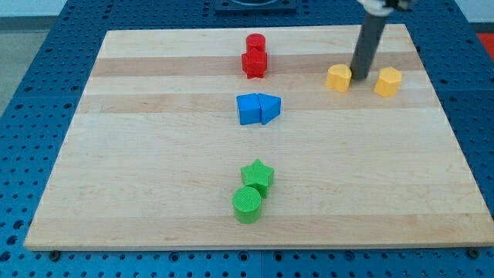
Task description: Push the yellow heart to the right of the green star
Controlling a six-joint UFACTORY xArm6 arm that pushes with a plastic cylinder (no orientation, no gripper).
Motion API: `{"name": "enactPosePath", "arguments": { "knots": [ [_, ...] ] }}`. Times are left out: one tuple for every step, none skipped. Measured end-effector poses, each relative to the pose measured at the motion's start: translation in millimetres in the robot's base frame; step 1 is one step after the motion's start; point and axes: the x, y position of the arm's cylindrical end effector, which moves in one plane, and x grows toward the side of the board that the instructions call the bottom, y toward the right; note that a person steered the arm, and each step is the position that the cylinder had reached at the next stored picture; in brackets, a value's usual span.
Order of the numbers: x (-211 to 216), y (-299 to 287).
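**Yellow heart, far corner; green star, near centre**

Item one: our tip (360, 76), the lower end of a dark rod, set down between two yellow blocks near the view's top right. No gripper is fitted, so of jaws spread or pressed we can report nothing.

Item two: yellow heart (338, 77), just beside the tip on the view's left, touching or nearly so; we cannot tell which.

Item three: yellow hexagonal block (388, 81), just beside the tip on the view's right.

Item four: green star (258, 176), low on the table (154, 193), well apart from the heart, down and to the view's left of it. A green cylinder (248, 205) touches it from below.

Also listed: two red blocks (254, 56) at top centre, two blue blocks (258, 109) mid-table.

Judgement: the heart must travel toward the view's bottom, so we reckon the tip should first come round to the heart's upper side.
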Motion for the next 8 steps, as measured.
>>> {"name": "enactPosePath", "arguments": {
  "knots": [
    [-55.1,-2.1],
    [-23.7,-24.1],
    [4.2,-36.0],
    [17.0,-36.1],
    [22.8,-36.1],
    [91.4,-36.2],
    [155.2,-41.5],
    [197.7,-49.7]
  ]
}}
